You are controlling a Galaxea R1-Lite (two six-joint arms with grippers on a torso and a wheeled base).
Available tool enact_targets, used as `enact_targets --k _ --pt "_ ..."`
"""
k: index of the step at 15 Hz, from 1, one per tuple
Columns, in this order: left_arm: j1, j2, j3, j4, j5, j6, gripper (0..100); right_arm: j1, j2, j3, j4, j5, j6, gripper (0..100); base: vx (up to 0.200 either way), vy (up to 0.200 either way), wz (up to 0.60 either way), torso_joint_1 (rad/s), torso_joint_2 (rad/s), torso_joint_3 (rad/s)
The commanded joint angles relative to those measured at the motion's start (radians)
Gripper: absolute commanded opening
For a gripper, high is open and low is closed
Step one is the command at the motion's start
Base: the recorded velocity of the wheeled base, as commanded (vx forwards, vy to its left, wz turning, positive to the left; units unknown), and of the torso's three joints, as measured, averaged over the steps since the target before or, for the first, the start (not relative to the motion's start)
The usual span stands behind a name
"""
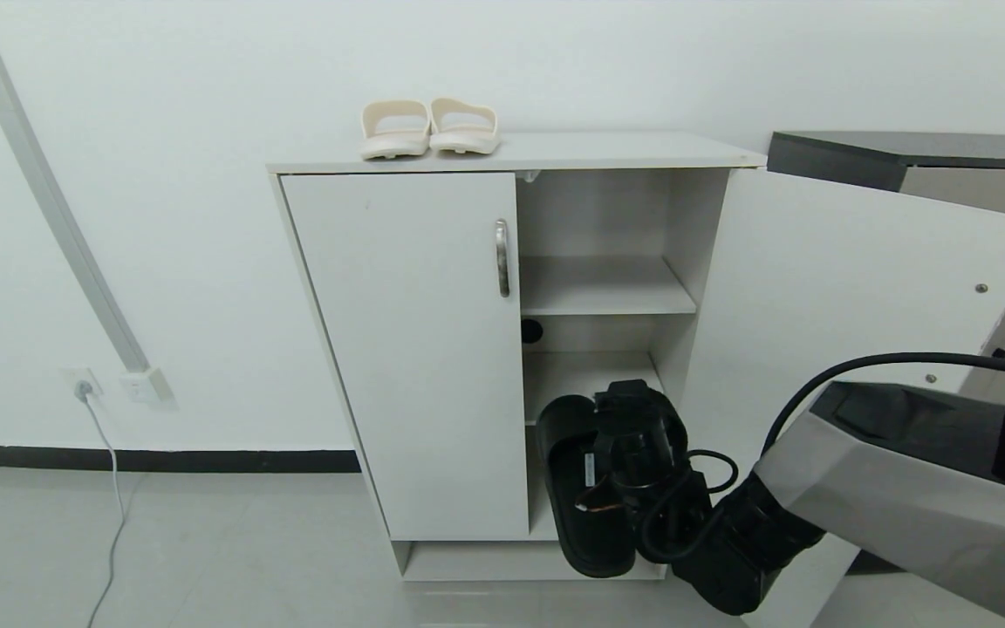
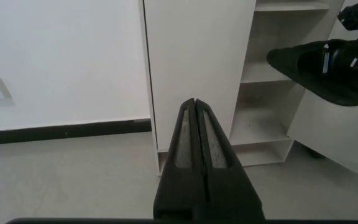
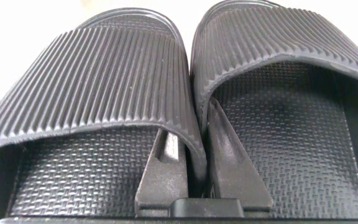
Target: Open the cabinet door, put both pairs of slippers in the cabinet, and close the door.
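door is open, so by my read i'm on the first of the two loads: the right gripper (image 1: 638,449) holds the black slippers (image 1: 577,493) in front of the open right bay of the cabinet (image 1: 625,150), low down, toes toward the shelves. in the right wrist view its fingers (image 3: 166,168) are pinched on the two inner strap edges where the pair meets, so both shoes hang from one grip. from the left wrist view the black pair (image 2: 328,68) looks to be just outside the opening, not yet resting on any board. the next move calls for pushing the pair in level over a shelf, keeping it off the open door (image 1: 816,296) on the right, and letting go only once the soles sit flat. the left gripper (image 2: 194,143) is low and in front of the cabinet's shut left door, fingers pressed together with nothing between them. count: two pairs of slippers, four shoes, one black pair in hand and one beige pair (image 1: 429,128) side by side on the cabinet top; two doors, the left one shut with its handle (image 1: 502,257), the right swung wide; two shelf boards above the bottom board in the open bay.
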State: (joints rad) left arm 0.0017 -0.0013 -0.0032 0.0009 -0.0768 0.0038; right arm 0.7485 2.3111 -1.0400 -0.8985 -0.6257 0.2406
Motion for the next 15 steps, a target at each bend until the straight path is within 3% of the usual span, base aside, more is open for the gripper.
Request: enact_targets --k 1,3,7,15 --pt "0.0 0.001 0.0 0.001 -0.001 0.001 0 0.0 0.019 0.0 0.043 0.001 0.022 0 0.0 0.0 0.0 0.0 0.0 0.0" --pt "0.0 0.001 0.0 0.001 -0.001 0.001 0 0.0 0.019 -0.018 0.113 0.001 0.063 0 0.0 0.0 0.0 0.0 0.0 0.0" --pt "0.0 0.001 0.0 0.001 -0.001 0.001 0 -0.001 0.025 -0.022 0.119 0.001 0.072 0 0.0 0.0 0.0 0.0 0.0 -0.045" --pt "0.0 0.001 0.0 0.001 -0.001 0.002 0 -0.015 0.082 -0.04 0.107 0.012 0.075 0 0.0 0.0 0.0 0.003 0.0 -0.185"
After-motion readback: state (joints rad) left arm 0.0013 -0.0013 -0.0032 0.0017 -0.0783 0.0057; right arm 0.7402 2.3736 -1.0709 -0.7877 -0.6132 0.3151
